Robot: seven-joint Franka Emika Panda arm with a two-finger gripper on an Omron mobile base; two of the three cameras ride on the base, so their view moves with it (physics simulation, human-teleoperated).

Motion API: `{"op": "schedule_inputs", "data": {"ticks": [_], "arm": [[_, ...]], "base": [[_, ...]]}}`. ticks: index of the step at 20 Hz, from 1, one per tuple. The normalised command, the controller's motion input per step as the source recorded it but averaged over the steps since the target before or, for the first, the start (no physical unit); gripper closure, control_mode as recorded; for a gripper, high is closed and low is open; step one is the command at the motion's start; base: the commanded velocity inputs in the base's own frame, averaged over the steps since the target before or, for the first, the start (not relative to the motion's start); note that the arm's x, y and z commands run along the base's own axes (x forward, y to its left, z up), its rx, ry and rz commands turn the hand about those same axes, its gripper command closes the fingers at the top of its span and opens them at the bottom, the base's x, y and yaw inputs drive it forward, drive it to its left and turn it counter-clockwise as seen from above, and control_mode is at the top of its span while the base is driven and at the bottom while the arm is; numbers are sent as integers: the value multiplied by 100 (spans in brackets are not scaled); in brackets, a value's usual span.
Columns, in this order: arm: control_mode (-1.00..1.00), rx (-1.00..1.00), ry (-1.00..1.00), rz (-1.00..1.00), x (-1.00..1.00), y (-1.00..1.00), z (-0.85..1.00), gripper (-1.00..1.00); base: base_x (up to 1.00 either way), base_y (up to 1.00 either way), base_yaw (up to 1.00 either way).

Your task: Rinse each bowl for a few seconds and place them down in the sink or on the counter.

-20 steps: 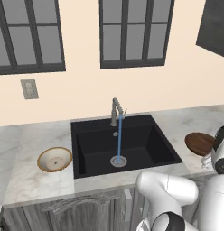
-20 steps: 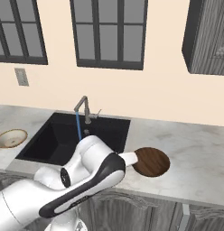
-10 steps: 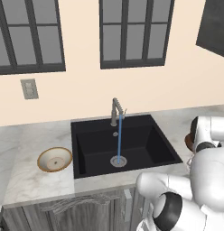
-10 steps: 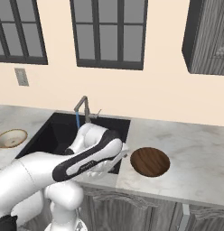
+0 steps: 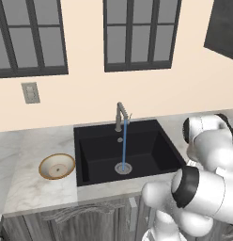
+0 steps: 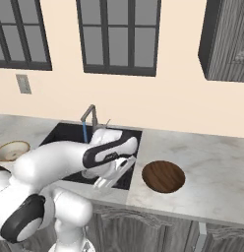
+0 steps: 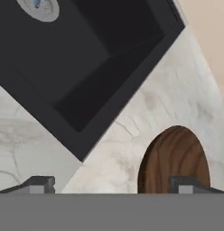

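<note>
The pincer (image 7: 111, 184) is held spread and empty above the worktop (image 7: 132, 122), near the dark brown bowl (image 6: 164, 175) right of the sink (image 5: 137, 150). Beyond, water (image 5: 123, 146) is seen running from the tap (image 5: 120, 115); the tan-rimmed bowl (image 5: 57, 166) rests left of the sink.

Peach wall (image 5: 90, 94); two dark-framed windows (image 5: 142, 33); grey wall switch (image 5: 30, 92); dark upper cabinet (image 6: 227, 39).
</note>
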Motion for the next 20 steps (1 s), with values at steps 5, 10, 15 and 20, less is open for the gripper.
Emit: {"op": "schedule_inputs", "data": {"ticks": [5,10,15,20], "arm": [[-100,24,32,0,37,-22,8,-100],[-100,19,22,-1,20,-27,18,-100],[-100,11,19,-10,9,-8,8,-100],[-100,3,15,-19,0,-1,11,-100]], "base": [[0,0,0],[0,0,0],[0,0,0],[0,0,0]]}}
